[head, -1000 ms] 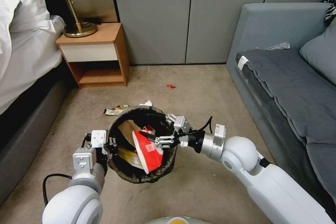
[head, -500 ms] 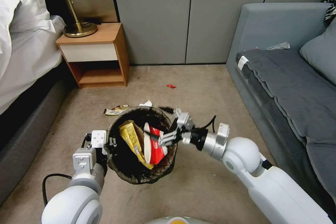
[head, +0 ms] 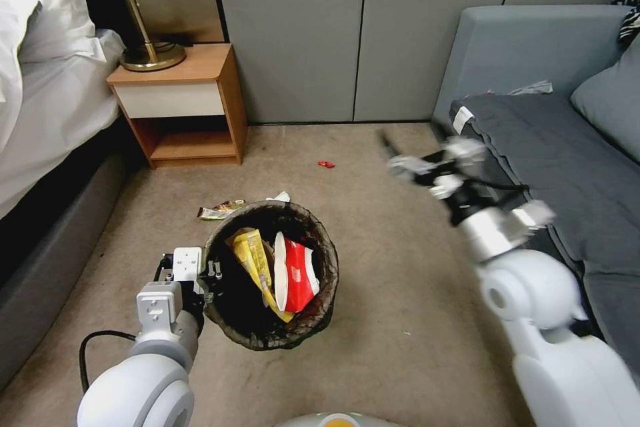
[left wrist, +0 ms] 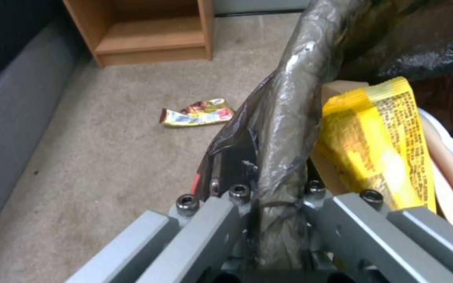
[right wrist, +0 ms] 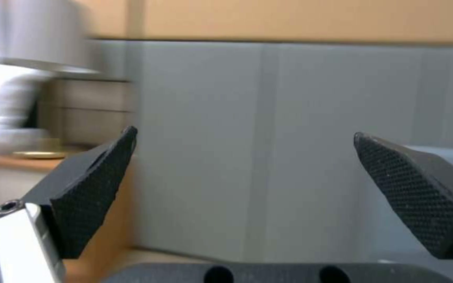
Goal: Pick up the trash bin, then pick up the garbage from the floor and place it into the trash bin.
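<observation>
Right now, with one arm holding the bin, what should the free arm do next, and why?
Probably reach the open, empty right gripper toward the snack wrapper lying on the carpet behind the trash bin, which the left gripper holds by its rim.

My head camera looks forward and down over the carpet, trash bin [head: 270, 277] low centre, nightstand [head: 180, 103] at ten o'clock. My left wrist camera sits right against the bin's rim [left wrist: 284, 118], facing that nightstand [left wrist: 148, 35] too. My right wrist camera faces level at the grey wall panels [right wrist: 247, 149].
</observation>
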